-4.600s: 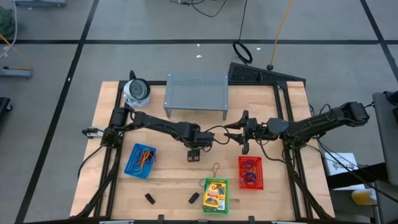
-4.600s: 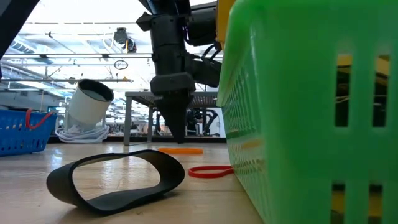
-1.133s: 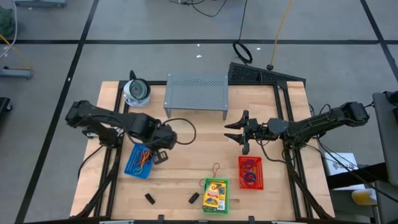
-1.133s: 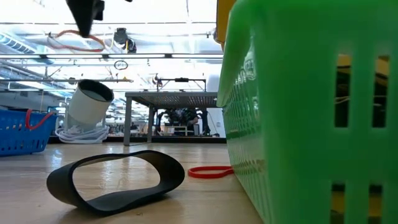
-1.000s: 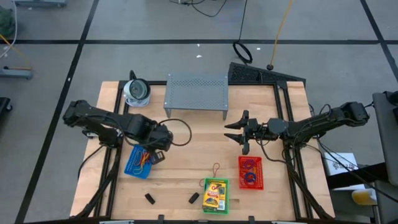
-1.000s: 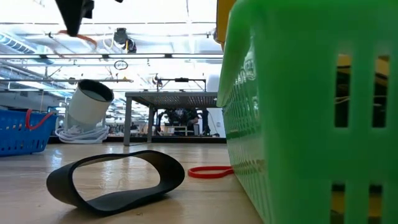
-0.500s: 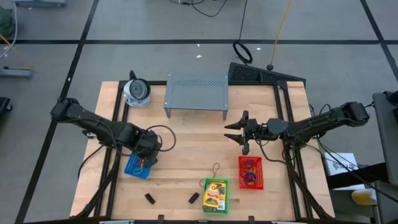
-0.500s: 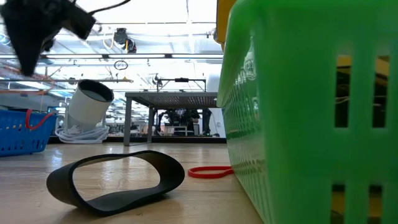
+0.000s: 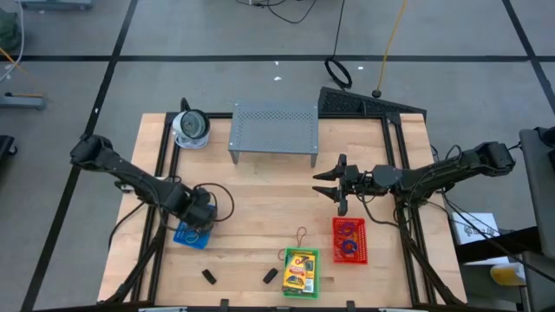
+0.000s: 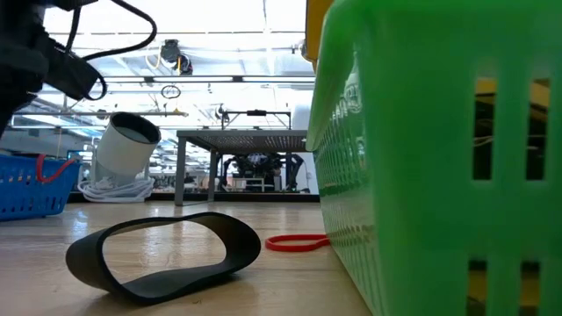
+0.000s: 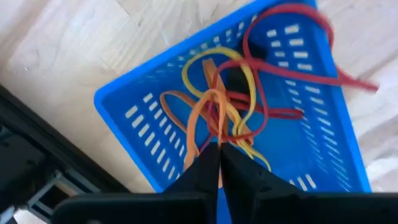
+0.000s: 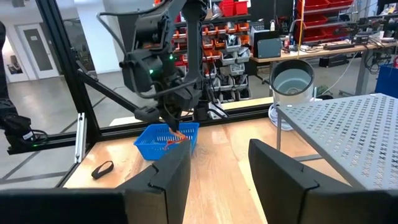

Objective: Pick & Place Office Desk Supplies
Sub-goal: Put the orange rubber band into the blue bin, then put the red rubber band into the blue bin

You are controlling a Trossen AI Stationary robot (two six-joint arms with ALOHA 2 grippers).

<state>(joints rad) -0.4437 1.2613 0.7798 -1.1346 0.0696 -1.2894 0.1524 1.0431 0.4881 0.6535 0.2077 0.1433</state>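
An orange rubber-band loop (image 11: pixel 200 124) has been carried to the blue basket (image 9: pixel 189 234) at the lower left of the high view. The left end effector (image 11: pixel 219 163), fingers nearly together, is still pinching it; release is judged next. The right end effector (image 9: pixel 340 185) is held apart at centre right.

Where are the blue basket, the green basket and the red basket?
blue basket (image 11: pixel 323 162): left wrist view, bare slotted floor.
green basket (image 10: pixel 413 158): low view, slotted side wall.
red basket (image 9: pixel 363 241): high view, right rim.
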